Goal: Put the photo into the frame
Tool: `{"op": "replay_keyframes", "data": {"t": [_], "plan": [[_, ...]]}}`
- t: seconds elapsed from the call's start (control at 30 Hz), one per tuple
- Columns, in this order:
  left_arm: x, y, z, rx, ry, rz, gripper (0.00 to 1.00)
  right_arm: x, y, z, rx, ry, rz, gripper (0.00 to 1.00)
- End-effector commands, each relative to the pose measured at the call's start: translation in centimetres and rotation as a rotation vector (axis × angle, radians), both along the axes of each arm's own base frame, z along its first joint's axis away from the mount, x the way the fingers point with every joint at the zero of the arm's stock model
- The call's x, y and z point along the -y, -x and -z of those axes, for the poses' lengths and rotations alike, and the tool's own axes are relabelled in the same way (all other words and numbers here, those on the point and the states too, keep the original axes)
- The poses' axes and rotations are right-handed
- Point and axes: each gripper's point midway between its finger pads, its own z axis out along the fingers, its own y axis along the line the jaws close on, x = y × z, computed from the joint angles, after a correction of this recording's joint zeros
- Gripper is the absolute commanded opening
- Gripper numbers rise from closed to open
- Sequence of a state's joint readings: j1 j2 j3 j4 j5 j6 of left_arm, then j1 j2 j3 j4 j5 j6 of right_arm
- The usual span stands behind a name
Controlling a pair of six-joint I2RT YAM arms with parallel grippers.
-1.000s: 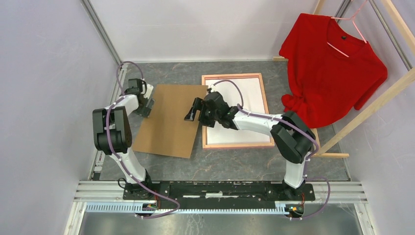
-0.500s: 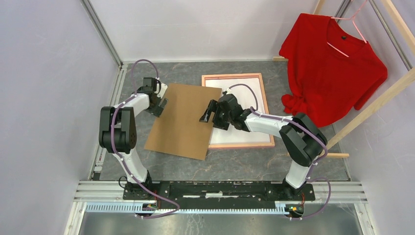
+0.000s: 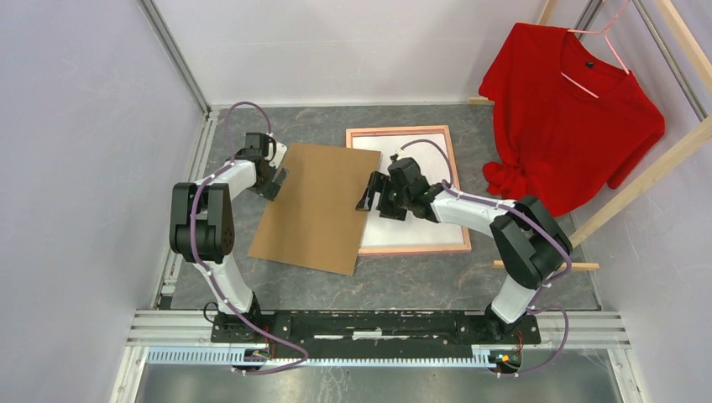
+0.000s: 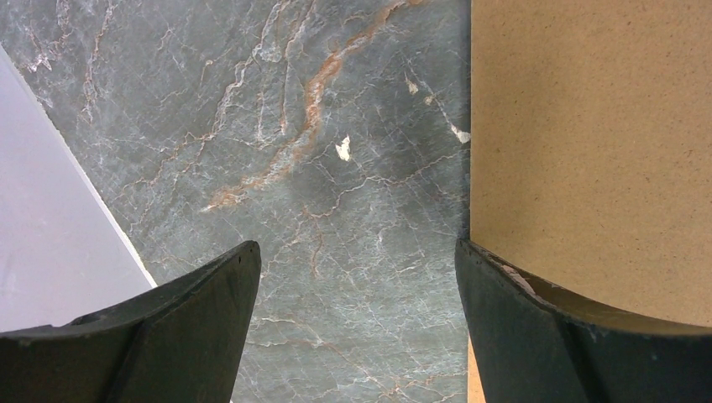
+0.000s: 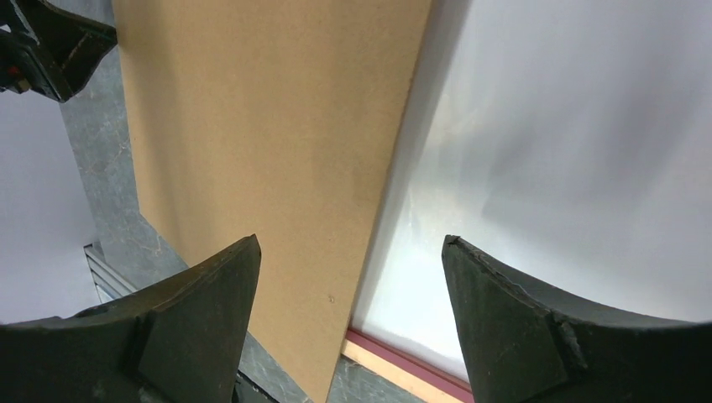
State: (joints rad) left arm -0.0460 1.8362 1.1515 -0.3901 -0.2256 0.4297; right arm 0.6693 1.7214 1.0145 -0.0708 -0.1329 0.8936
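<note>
**Both Claws Spread Wide at the Edges of a Brown Board**

Flat on a grey, marble-veined worktop [image 3: 420, 281] streaked with rust and white: the frame [image 3: 458, 193], a thin rectangle at far centre-right, light wood on the outer rim with a pink strip inside it. Within the rim, a smooth white sheet [image 3: 420, 233] with a soft sheen; impossible to tell whether the photo turned face down. Across the frame's left side, a matte brown hardboard panel [image 3: 311, 210], fine-grained, rectangular and skewed, its right edge overlapping rim and white sheet, the rest flat on the stone.

Left claw [image 3: 273, 182] [image 4: 357, 252] released, blunt black fingers far apart at the board's upper left edge, one over the hardboard, the other over bare worktop, nothing gripped. Right claw [image 3: 369, 193] [image 5: 351, 243] likewise released, straddling the board's right edge, one finger above brown hardboard, the other above the white sheet, holding nothing.

At far right, a red sweater [image 3: 571, 117] on a pink hanger [image 3: 600, 50], hung from a pale wooden rack [image 3: 646, 180], hem close to the frame's far right corner.

All around, plain lilac walls [image 3: 84, 126] with grey metal corner posts. Along the near edge, a ribbed aluminium rail [image 3: 168, 323] under both arm bases. Purple cables looped along the black-and-white arms.
</note>
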Motion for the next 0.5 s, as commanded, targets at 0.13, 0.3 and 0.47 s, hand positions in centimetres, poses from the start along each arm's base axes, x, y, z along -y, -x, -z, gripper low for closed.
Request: {"op": "replay_keyframes", "data": {"t": [0.13, 0.3, 0.47], "plan": [[1.4, 4.7, 4.8, -0.206, 0.087, -0.016, 0.93, -1.6, -0.6, -1.7, 0.035, -0.132, -0.039, 0.82], [1.5, 4.8, 4.9, -0.209, 0.091, -0.014, 0.93, -2.4, -0.8, -1.1, 0.010, -0.176, -0.036, 0.77], [1.5, 4.9, 5.0, -0.212, 0.093, -0.012, 0.93, -2.1, -1.0, 0.0, -0.012, -0.134, -0.021, 0.73]]}}
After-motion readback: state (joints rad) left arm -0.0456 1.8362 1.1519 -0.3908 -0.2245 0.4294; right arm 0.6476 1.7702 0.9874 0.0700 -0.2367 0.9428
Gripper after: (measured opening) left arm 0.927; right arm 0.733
